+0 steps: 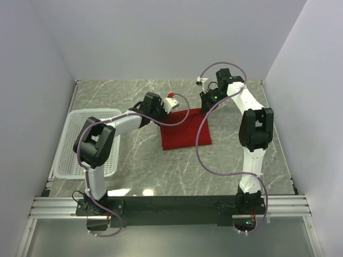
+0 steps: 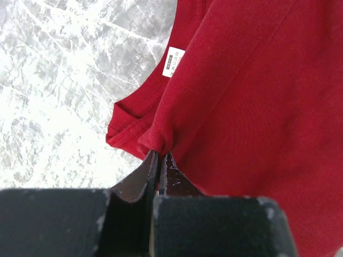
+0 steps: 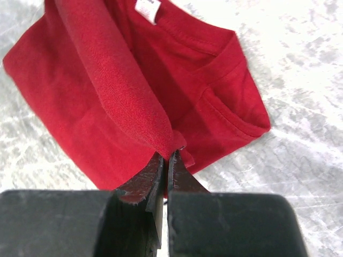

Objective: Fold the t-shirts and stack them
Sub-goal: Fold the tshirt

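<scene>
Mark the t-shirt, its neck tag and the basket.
t-shirt [image 1: 185, 134]: top external view, flat middle of the red cloth.
neck tag [image 2: 173, 61]: left wrist view, centre of the white label.
basket [image 1: 67, 144]: top external view, bare mesh floor left of the arm.

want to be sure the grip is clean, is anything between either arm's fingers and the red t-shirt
Nothing visible does. The left fingers and the right fingers are each shut directly on a pinched fold of the t-shirt. The white basket sits off to the left, apart from it.
</scene>
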Robot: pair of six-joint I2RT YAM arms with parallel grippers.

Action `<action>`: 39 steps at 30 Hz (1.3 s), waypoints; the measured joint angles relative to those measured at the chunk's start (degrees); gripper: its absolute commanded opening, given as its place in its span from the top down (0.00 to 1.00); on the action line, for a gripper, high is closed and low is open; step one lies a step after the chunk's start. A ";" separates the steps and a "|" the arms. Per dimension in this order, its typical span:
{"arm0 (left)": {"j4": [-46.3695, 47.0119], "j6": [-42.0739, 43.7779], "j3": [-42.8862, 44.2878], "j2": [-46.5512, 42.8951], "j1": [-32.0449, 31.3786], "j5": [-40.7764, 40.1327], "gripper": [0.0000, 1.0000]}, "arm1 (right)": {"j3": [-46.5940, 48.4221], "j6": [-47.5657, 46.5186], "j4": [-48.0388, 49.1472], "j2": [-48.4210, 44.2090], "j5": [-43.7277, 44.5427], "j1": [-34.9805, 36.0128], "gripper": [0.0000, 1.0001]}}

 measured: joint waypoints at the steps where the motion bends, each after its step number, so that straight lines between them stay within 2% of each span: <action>1: 0.02 -0.13 0.17 0.22 0.00 -0.15 0.99 | 0.00 0.48 0.39 0.11 0.17 0.02 1.00; 4: 0.00 -0.81 1.36 0.90 0.00 -0.44 0.99 | 0.02 1.88 1.60 0.42 0.98 0.02 1.00; 5: -0.04 -1.01 1.88 1.07 0.00 -0.70 0.95 | 0.02 2.29 1.97 0.55 1.22 0.02 0.99; 6: -0.02 -1.14 2.23 1.25 0.00 -0.96 0.89 | 0.02 2.89 2.43 0.72 1.53 0.02 0.95; 7: -0.07 -1.55 2.78 1.53 0.00 -1.44 0.82 | 0.00 3.72 2.95 0.87 1.90 0.02 0.74; 8: -0.04 -1.92 3.21 1.75 0.00 -1.84 0.69 | -0.07 5.14 3.78 1.01 2.45 0.02 0.64; 10: -0.13 -3.28 4.28 2.45 0.00 -3.96 0.52 | -0.31 8.76 6.34 1.03 5.14 0.15 0.54; 11: -0.50 -4.50 5.09 2.84 0.00 -5.33 0.35 | -0.37 10.80 8.07 1.03 6.64 0.39 0.52; 13: -1.60 -7.50 7.15 3.69 0.02 -8.57 0.31 | -0.61 15.19 11.63 1.01 9.92 0.48 0.45; 14: -2.12 -9.20 8.39 4.11 0.02 -10.73 0.25 | -0.83 17.38 13.38 0.98 12.37 0.59 0.43; 15: -2.54 -10.67 9.49 4.31 0.02 -12.52 0.24 | -0.92 19.37 14.80 0.98 14.36 0.61 0.43; 18: -4.09 -15.37 12.37 4.33 0.22 -18.23 0.24 | -1.75 22.67 18.56 0.39 18.78 0.59 0.45; 19: -4.70 -17.53 13.22 4.24 0.44 -19.71 0.25 | -2.21 22.95 18.99 -0.15 18.73 0.55 0.48; 21: -5.90 -21.11 13.73 3.65 0.90 -20.79 0.30 | -2.84 20.85 17.94 -1.31 14.21 0.17 0.60; 22: -6.80 -23.02 13.68 3.10 1.27 -20.52 0.34 | -2.82 18.75 16.79 -1.73 11.02 0.00 0.72; 24: -7.98 -26.86 12.94 1.68 2.25 -16.94 0.47 | -2.82 14.97 13.57 -2.54 4.63 -0.15 0.87; 25: -8.00 -28.37 12.11 0.79 2.69 -14.43 0.51 | -2.82 13.57 12.17 -2.73 2.29 -0.07 0.91; 27: -7.61 -30.86 10.21 -0.87 3.56 -8.83 0.65 | -2.80 12.57 9.99 -2.67 -0.81 0.35 0.93; 28: -7.58 -32.35 9.64 -1.36 3.82 -5.64 0.67 | -2.80 12.39 9.05 -2.25 -2.12 0.66 0.96; 29: -7.50 -33.09 9.60 -1.42 3.87 -3.61 0.79 | -2.80 12.41 8.59 -1.81 -3.23 1.03 0.96; 31: -7.17 -35.65 9.60 -1.09 3.58 1.07 0.89 | -2.80 13.64 8.59 -0.57 -3.61 1.70 0.96; 35: -5.73 -38.42 9.64 1.14 2.93 7.19 0.91 | -2.73 17.09 9.11 2.56 -1.57 2.80 0.96; 39: -5.49 -39.98 10.29 6.03 2.67 8.59 0.94 | -2.14 20.94 10.01 5.22 2.29 3.08 0.97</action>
